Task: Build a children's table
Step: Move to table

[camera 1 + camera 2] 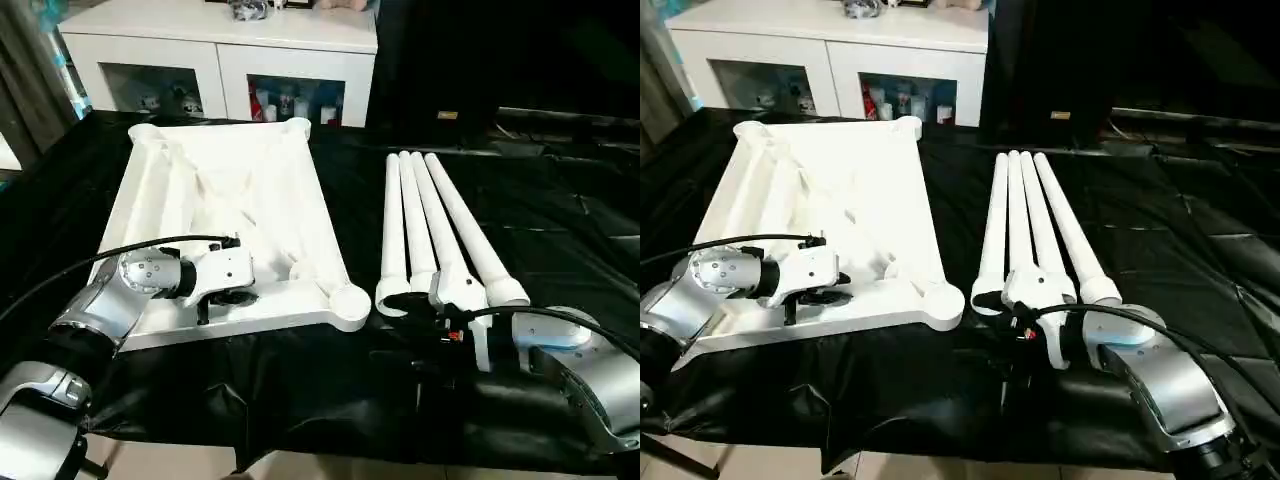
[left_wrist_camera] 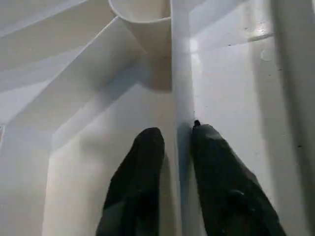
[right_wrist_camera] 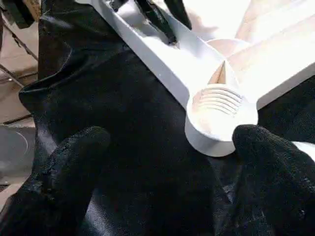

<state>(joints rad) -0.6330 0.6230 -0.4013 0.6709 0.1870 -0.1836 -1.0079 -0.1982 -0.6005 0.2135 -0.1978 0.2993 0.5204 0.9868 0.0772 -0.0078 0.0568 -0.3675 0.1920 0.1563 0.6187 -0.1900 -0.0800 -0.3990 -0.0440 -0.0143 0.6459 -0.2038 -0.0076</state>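
The left gripper (image 2: 172, 147) reached forward and down, its two black fingers (image 2: 138, 167) narrowly parted. The right gripper (image 3: 167, 162) hung low with fingers spread wide.

Silver, rounded forearms end in white wrist housings; a thin black cable loops over each. Left tool (image 2: 170, 172) and right tool (image 3: 167, 172) have matte black fingers.

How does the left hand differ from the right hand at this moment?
The left hand has its fingers narrowly apart, astride a thin rib of the table top; the right hand is wide open and holds nothing. The left hand is at the top's near edge; the right is over the black cloth, near the legs. Both have black fingers.
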